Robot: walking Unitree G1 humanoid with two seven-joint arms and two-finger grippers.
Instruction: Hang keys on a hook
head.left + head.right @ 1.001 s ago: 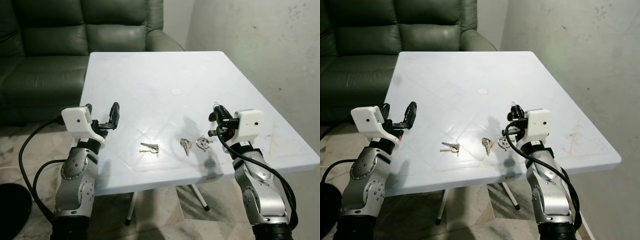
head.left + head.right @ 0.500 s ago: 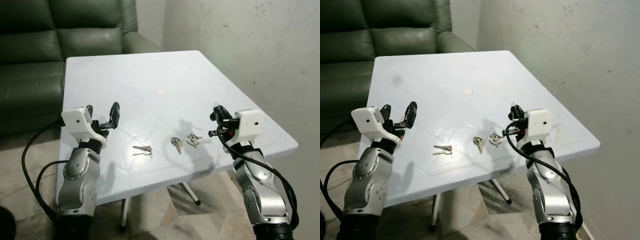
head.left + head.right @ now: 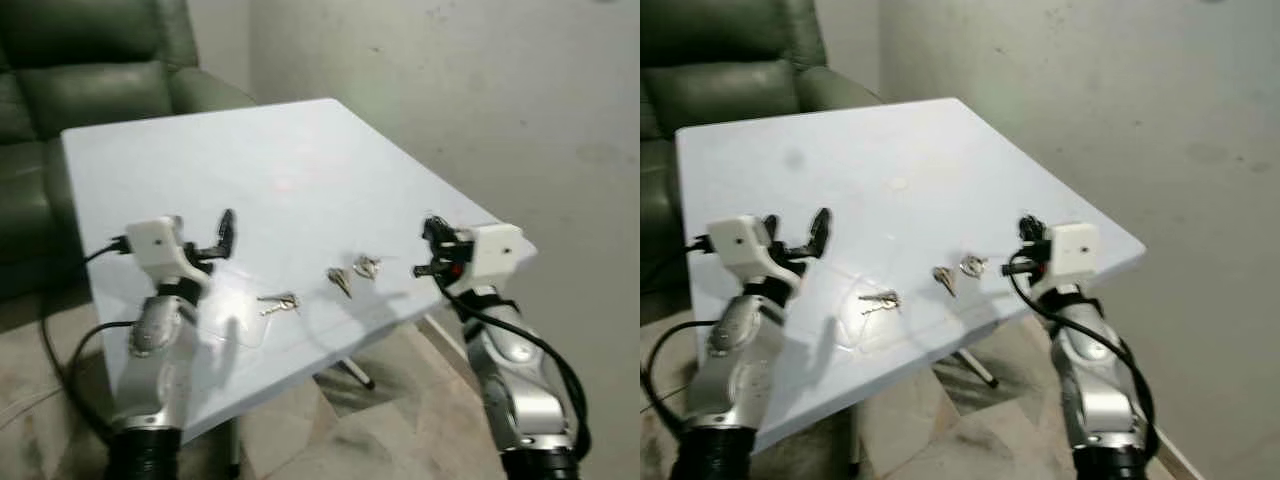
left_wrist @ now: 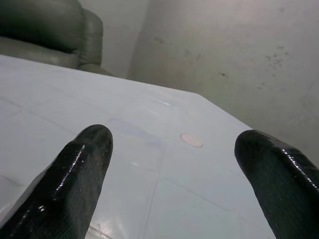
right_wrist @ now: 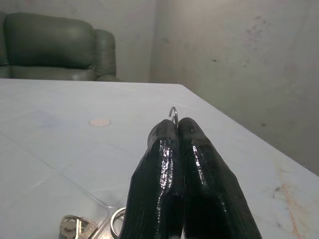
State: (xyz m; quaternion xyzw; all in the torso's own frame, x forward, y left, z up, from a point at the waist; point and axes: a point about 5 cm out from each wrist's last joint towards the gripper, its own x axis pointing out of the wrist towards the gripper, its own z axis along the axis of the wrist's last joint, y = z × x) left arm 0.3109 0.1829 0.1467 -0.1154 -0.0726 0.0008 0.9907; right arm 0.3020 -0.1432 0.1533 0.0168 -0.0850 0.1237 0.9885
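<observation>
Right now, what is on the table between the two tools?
Three sets of keys lie between the left tool and right tool, in the head views.

White plastic table on tiled floor, with three sets of keys in a row near its front edge: left keys, middle keys, right keys. Small round pale mark farther back.

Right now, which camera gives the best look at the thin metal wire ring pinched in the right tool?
The right wrist view: the thin metal wire ring pokes out above the shut right tool, sharp against the white table. The eye views show the tool small and blurred.
</observation>
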